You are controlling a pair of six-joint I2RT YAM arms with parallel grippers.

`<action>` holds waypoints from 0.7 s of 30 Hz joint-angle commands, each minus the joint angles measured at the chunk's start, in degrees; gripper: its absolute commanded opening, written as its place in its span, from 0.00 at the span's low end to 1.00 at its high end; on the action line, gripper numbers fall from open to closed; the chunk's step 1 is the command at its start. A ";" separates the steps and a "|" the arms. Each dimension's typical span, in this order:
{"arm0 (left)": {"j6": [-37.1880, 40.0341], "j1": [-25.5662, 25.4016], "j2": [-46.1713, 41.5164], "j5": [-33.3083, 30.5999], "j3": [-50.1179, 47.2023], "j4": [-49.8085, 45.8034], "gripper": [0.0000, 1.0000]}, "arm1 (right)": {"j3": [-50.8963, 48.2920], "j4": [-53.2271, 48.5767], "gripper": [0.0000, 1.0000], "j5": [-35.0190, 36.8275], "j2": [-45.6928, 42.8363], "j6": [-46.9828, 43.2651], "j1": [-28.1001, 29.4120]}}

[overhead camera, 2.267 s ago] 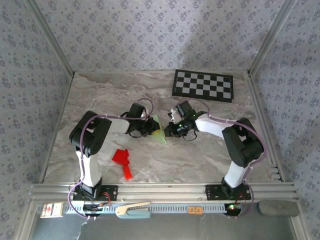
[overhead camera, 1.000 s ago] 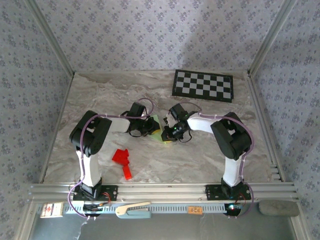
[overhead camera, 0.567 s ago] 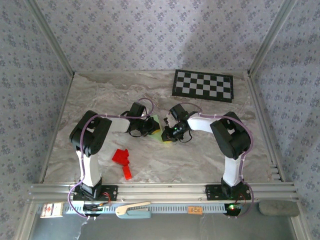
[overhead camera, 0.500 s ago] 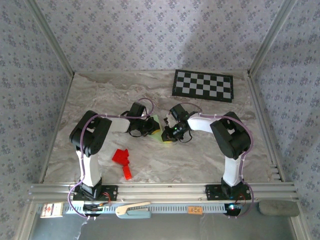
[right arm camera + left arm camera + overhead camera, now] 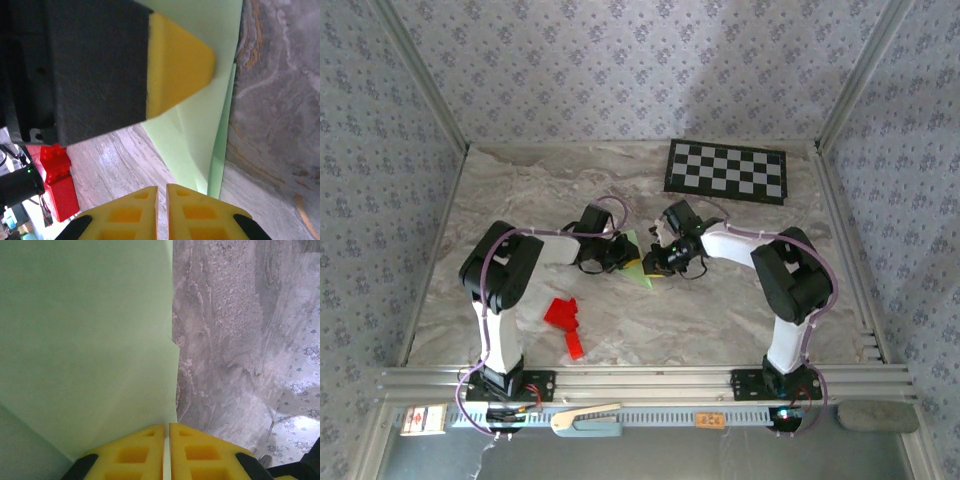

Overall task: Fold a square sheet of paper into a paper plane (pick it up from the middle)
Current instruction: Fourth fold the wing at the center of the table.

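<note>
Broadly, the marble table (image 5: 520, 190) spreads beneath both grippers, which face each other near its middle. Far beyond the right gripper (image 5: 161, 190), against the back wall, the black-and-white checkerboard (image 5: 727, 170) lies flat.

Between the two grippers sits the paper plane (image 5: 640, 268), a pale green, partly folded pointed shape that narrows toward the near edge of the table. The left gripper (image 5: 166, 429) is clamped on it: in the left wrist view its yellow pads are pressed together with the paper's straight edge running right into the slit between them, and the green sheet spreads out ahead and to the left of the fingers. In the right wrist view, one yellow finger (image 5: 175, 65) of that left gripper lies against the paper's face.

The right gripper's jaws are drawn together too, and the paper's narrow tips come down just beside its fingertips; whether it actually pinches the paper I cannot tell.

Back from the left gripper, toward that arm's base, lies a small red solid object (image 5: 565, 322), well apart from the green paper.
</note>
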 commanded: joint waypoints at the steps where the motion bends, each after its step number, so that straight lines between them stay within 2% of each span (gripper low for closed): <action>1: -0.89 -0.06 2.88 -3.56 -1.87 -7.75 0.12 | 1.76 -2.47 0.14 2.17 2.37 -0.47 1.12; 11: -1.37 -0.10 2.96 -4.41 -1.89 -8.53 0.11 | 2.32 -1.74 0.12 3.42 6.58 0.74 1.53; 21: -1.80 0.21 3.48 -6.55 -1.89 -11.33 0.09 | -4.94 -0.45 0.12 -3.82 3.64 2.00 0.68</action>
